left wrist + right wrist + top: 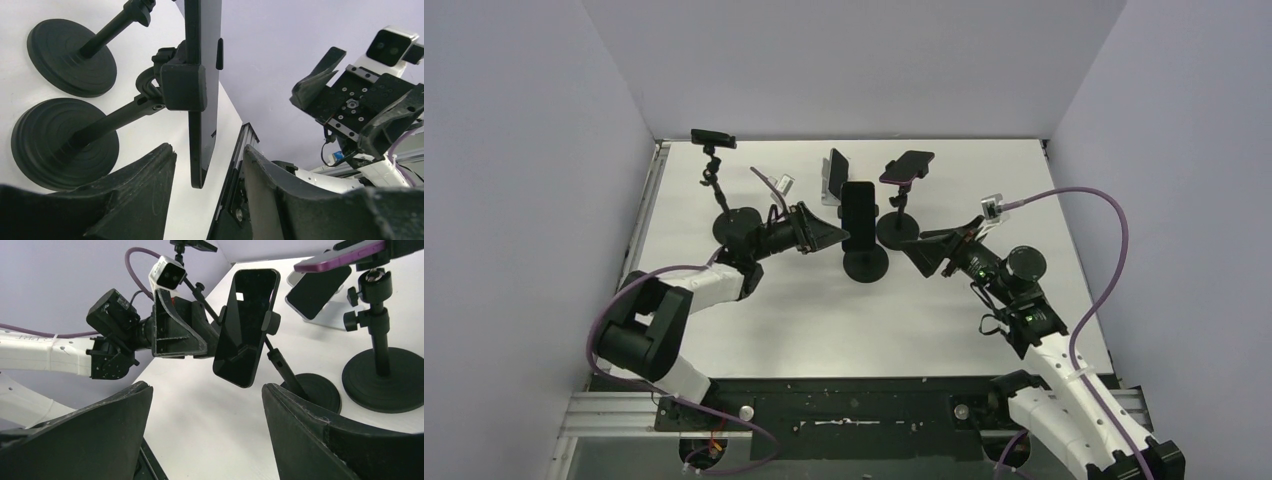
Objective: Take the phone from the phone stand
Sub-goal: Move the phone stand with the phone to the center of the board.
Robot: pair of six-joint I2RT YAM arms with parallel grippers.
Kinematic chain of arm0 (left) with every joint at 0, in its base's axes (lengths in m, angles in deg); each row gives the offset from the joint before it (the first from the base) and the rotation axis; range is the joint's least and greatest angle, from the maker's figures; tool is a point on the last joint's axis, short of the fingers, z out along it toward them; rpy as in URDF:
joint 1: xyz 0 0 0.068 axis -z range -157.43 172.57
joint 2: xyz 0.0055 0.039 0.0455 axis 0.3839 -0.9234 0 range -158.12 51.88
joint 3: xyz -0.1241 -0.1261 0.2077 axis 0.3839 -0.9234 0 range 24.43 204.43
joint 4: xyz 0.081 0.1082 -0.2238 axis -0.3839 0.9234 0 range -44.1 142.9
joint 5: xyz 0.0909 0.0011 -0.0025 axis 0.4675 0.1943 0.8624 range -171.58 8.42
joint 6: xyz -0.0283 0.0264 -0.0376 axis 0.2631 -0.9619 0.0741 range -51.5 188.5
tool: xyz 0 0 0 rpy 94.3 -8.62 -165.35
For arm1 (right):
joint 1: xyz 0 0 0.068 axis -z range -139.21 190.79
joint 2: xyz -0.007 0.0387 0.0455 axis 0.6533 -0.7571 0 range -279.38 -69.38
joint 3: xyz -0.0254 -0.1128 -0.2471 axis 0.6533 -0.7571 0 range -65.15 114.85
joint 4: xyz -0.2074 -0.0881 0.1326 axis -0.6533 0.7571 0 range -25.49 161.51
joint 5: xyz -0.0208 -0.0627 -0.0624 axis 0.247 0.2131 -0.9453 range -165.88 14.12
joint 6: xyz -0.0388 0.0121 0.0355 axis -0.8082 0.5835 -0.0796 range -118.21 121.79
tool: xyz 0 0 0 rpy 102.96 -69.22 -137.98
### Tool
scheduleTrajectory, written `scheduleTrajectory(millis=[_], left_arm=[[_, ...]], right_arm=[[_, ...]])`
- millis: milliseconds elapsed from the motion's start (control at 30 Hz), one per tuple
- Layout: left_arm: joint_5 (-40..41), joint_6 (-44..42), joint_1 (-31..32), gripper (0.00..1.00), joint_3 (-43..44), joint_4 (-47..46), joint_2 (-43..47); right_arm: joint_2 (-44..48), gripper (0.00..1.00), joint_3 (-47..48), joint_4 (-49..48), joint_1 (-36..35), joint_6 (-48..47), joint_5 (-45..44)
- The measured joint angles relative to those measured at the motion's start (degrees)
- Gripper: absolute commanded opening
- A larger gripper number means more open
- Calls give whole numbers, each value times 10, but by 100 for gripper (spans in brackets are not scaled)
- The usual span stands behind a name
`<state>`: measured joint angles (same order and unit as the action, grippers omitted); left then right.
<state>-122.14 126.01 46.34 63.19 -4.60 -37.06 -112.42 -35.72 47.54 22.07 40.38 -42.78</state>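
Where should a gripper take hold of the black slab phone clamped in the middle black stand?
Pinch the black phone front-and-back on its lower half, below the stand's clamp, coming from the left long edge, where the left gripper is lined up. The clamp covers the middle; the slab is thin.

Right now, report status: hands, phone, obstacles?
Left hand open, straddling black phone, no contact. Right hand open, standing off. It sits clamped in phone stand. Second stand, purple phone, close behind.
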Motion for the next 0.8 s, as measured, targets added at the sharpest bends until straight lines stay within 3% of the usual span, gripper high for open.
scheduleTrajectory(millis=[267, 533, 800], left_arm=[[0, -8, 24, 37, 15, -11, -30], [4, -10, 30, 31, 28, -23, -49], [4, -2, 30, 16, 28, -61, -70]], right_arm=[[5, 80, 27, 40, 0, -20, -16], [16, 78, 27, 56, 0, -20, -18], [20, 76, 27, 57, 0, -22, -18]])
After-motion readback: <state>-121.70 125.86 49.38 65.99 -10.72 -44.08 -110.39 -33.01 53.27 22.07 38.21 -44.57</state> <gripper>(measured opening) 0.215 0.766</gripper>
